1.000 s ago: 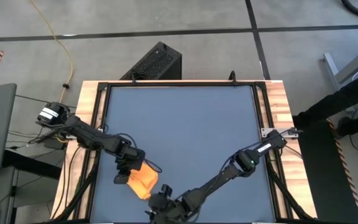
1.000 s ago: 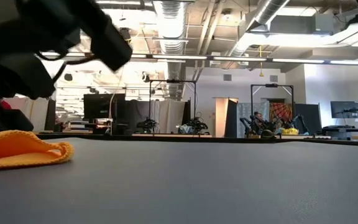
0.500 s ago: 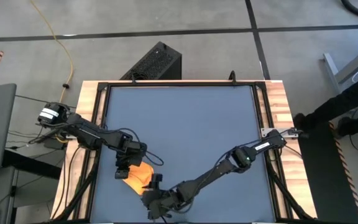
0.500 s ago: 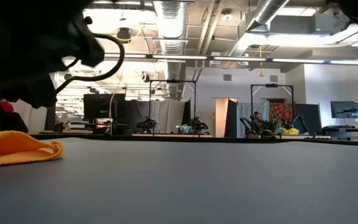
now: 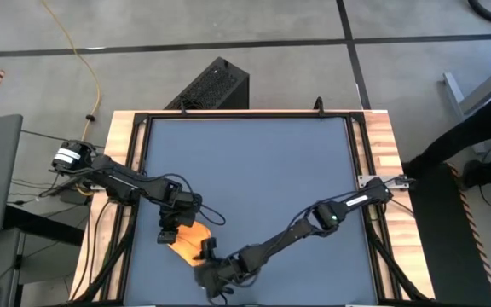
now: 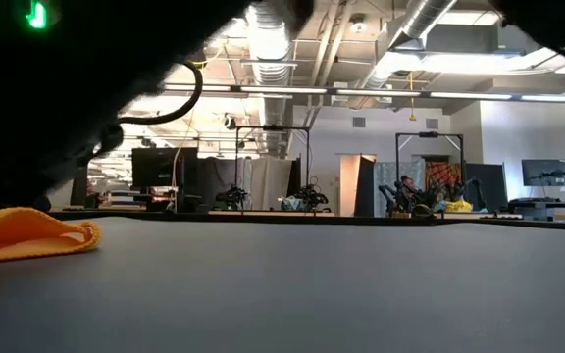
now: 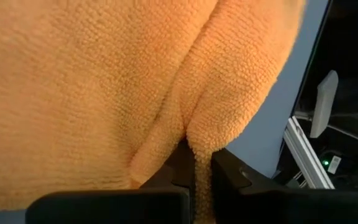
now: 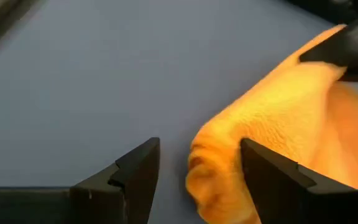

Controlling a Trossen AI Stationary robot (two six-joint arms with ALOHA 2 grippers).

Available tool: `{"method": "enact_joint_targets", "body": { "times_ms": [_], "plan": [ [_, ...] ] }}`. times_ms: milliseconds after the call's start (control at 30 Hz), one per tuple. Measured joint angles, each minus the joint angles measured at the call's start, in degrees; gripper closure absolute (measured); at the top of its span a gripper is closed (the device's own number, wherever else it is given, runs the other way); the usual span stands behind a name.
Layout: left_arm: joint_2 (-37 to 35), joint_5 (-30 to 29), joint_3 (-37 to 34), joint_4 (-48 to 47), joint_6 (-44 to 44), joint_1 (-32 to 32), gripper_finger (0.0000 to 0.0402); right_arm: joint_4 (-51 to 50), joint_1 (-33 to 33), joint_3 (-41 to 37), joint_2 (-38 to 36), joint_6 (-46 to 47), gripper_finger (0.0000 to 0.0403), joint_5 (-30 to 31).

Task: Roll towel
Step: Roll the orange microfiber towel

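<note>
The towel (image 5: 192,236) is lying bunched on the table (image 5: 254,162), near the front edge and toward the front-left corner. In the low view it (image 6: 27,235) is showing as a low folded heap at the far left, its doubled edge facing the middle of the table.

The left gripper (image 5: 170,232) is sitting over the towel's left side, its arm reaching in from the table's left edge. Its wrist view is filled with the yellow pile (image 7: 104,81), and the two dark fingers (image 7: 229,177) are clenched on a pinched fold of the towel, the cloth hanging squeezed in the thin slit between them.

The right gripper (image 5: 209,258) is lying low by the front edge, just at the towel's front-right side, its arm stretching diagonally across from the table's right edge. Its fingers (image 8: 135,171) are standing spread apart, released, with the rounded end of the towel (image 8: 272,143) lying just ahead of them and partly between them; whether either finger is touching the cloth cannot be told. A dark part of the left gripper (image 8: 347,46) is pressing on the towel's far side in that view.
</note>
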Motion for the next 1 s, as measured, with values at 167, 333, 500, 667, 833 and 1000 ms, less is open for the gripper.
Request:
{"method": "enact_joint_targets", "body": {
  "times_ms": [167,333,500,667,833,1000],
  "plan": [
    [0.0,-0.09,-0.22,-0.24,2.92,0.0,0.0392,0.25,-0.26,0.19,1.76,2.85,0.0169,5.75],
    [-0.02,-2.1,-0.21,1.22,10.01,-1.42,0.0376,-0.59,0.24,0.15,1.91,6.6,0.0246,10.76],
    [-0.07,-3.29,-0.17,1.57,17.01,-3.12,0.0321,-0.9,0.98,0.1,1.95,14.45,0.0364,11.19],
    [-0.07,-1.26,-0.09,1.51,18.44,-3.32,0.0264,-2.15,1.74,0.06,1.54,23.35,0.0374,10.22],
    [-0.15,-3.33,2.5,-4.44,20.6,-3.26,0.0239,-2.6,2.11,0.04,1.47,27.42,0.0373,9.24],
    [-1.04,-5.07,5.56,-9.39,25.21,-3.3,0.0241,-3.69,1.66,0.06,1.35,30.91,0.0373,8.15]
  ]
}}
